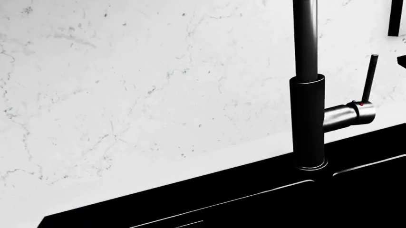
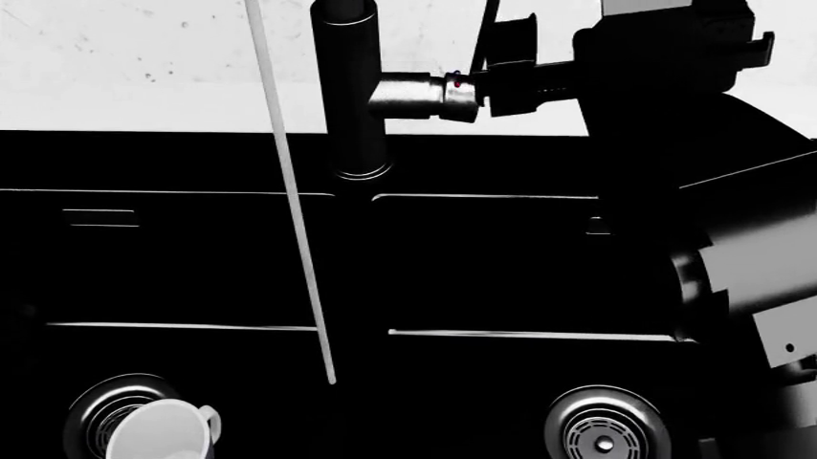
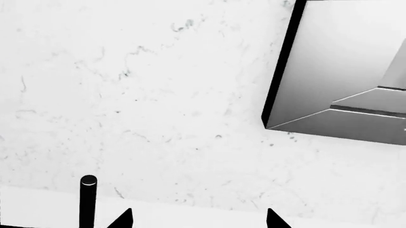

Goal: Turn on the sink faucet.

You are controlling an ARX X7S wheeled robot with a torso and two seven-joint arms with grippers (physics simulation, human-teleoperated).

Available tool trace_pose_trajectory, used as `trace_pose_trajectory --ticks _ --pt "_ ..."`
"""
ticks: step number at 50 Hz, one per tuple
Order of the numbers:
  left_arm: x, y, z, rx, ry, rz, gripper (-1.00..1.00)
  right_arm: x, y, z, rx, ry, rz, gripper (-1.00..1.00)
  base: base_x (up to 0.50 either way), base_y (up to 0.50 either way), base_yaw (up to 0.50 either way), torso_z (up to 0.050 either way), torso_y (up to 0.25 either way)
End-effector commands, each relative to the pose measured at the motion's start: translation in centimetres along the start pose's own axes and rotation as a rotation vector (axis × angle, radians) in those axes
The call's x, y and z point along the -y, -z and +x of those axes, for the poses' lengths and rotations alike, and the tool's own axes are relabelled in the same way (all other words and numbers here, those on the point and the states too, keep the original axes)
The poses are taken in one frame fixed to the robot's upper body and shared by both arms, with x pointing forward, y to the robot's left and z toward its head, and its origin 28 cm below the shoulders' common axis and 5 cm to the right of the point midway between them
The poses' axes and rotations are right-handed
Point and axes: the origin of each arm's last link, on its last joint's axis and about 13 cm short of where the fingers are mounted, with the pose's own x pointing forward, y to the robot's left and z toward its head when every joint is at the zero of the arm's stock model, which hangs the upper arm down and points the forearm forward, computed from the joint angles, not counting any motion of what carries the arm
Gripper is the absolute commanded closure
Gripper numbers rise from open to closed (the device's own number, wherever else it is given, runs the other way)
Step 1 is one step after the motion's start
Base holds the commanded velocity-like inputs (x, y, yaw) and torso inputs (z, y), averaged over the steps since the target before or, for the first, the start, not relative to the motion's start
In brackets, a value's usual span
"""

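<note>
The sink faucet [image 2: 347,86] is a tall dark cylinder at the back rim of the black sink [image 2: 191,163]. It has a silver side stub [image 2: 415,96], a red mark and a thin black lever rod [image 2: 485,33] that stands upright. It also shows in the left wrist view [image 1: 308,118] with its lever rod [image 1: 370,76]. My right gripper [image 2: 508,67] is open right beside the stub and lever. In the right wrist view the gripper [image 3: 198,219] is empty, and the lever tip [image 3: 88,197] stands just outside one fingertip [image 3: 123,219]. My left gripper is out of view.
A white cup [image 2: 160,432] lies on the left drain [image 2: 105,402]; the right drain [image 2: 609,426] is bare. A thin pale line [image 2: 294,201] slants down over the left basin. A marble wall [image 1: 127,85] rises behind. A grey framed panel [image 3: 336,80] is on the wall.
</note>
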Motion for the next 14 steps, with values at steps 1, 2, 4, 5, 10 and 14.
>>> trace_pose_trajectory --ticks 1,2,4,5,10,14 --pt "0.0 0.2 0.0 -0.005 -0.001 -0.004 -1.00 1.8 0.8 -1.0 0.009 0.053 0.064 -1.00 0.00 0.00 0.00 0.000 0.000" --pt "0.0 0.2 -0.1 -0.004 -0.001 -0.003 -1.00 2.0 0.8 -1.1 0.011 0.058 0.071 -1.00 0.00 0.00 0.00 0.000 0.000" --pt "0.0 0.2 -0.1 -0.004 -0.001 -0.002 -1.00 2.3 0.8 -1.2 0.013 0.065 0.077 -1.00 0.00 0.00 0.00 0.000 0.000" --pt "0.0 0.1 -0.1 -0.004 -0.002 -0.003 -1.00 2.3 0.8 -1.2 0.015 0.066 0.080 -1.00 0.00 0.00 0.00 0.000 0.000" --pt "0.0 0.0 -0.1 -0.002 0.000 -0.006 -1.00 2.9 0.8 -1.6 0.018 0.083 0.093 -1.00 0.00 0.00 0.00 0.000 0.000" --pt "0.0 0.1 -0.1 -0.003 0.000 -0.008 -1.00 3.7 0.7 -2.1 0.026 0.106 0.111 -1.00 0.00 0.00 0.00 0.000 0.000"
